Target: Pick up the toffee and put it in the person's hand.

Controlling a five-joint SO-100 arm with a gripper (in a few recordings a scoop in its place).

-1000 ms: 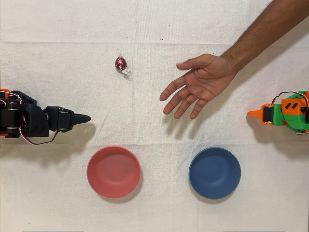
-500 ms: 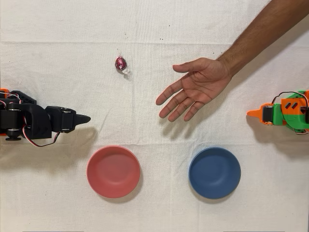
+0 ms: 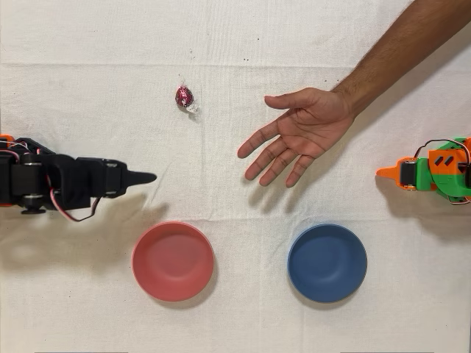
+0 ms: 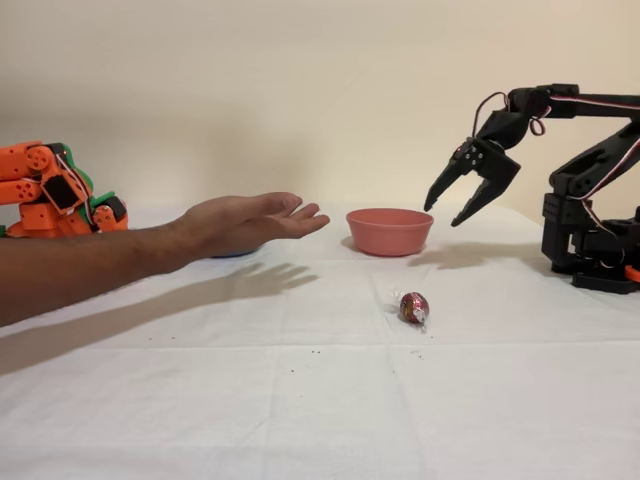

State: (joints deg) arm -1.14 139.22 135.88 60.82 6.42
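Toffee (image 3: pixel 184 96) lies alone on the white cloth of the desk (image 3: pixel 235 44), its dark red foil catching the light and a clear twist of wrapper sticking out to one side. In the fixed view it (image 4: pixel 414 307) sits on the near part of the cloth, in front of the pink bowl and a little to its right. Nothing touches it.

The person's hand (image 3: pixel 294 132) is held palm up with fingers spread, to the right of the toffee in the overhead view and well apart from it. The bare forearm runs off toward the top right corner there. From the side the hand (image 4: pixel 250 222) hovers above the desk, casting a shadow on the cloth beneath it.

My tool (image 3: pixel 140 178) is at the left in the overhead view, pointing right, well short of the toffee and nearer the pink bowl (image 3: pixel 173 261). In the fixed view my tool (image 4: pixel 458 205) hangs raised in the air at the right, tilted downward, its two fingers parted in a clear gap and holding nothing. It sits high above the desk, beyond the toffee.

A blue bowl (image 3: pixel 327 262) stands to the right of the pink one in the overhead view. The idle orange arm (image 3: pixel 430 173) sits at the far right edge there.
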